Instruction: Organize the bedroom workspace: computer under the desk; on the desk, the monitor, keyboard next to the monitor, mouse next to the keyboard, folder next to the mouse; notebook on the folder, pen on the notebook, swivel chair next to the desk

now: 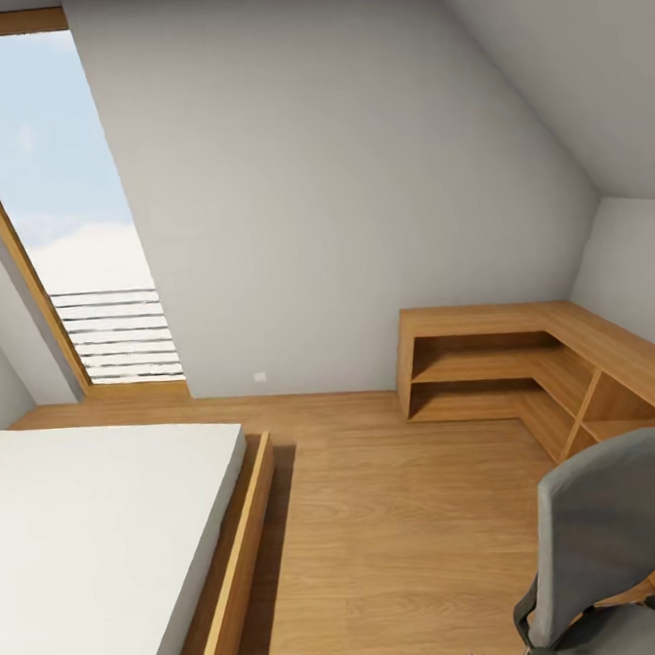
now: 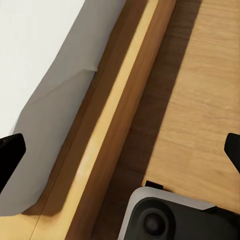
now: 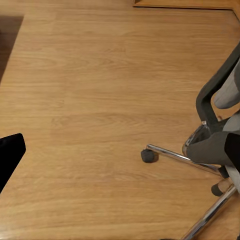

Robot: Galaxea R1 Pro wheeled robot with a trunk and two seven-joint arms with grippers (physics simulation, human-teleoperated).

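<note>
Both jaws spread wide, holding nothing. Swivel chair [image 3: 220, 140] off to one side of the right gripper [image 3: 122, 150]; bed frame [image 2: 107, 135] beyond the left gripper [image 2: 120, 150]. Best to turn, find the desk, approach slowly.

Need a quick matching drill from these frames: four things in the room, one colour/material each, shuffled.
Things:
1. grey upholstered swivel chair back
2. flat mattress on the low bed
3. L-shaped corner shelf unit
4. swivel chair's star base leg

Descriptions:
A. white
B. light wood
C. shiny metal
D. grey

Pairs: 1-D, 2-A, 3-B, 4-C
</note>
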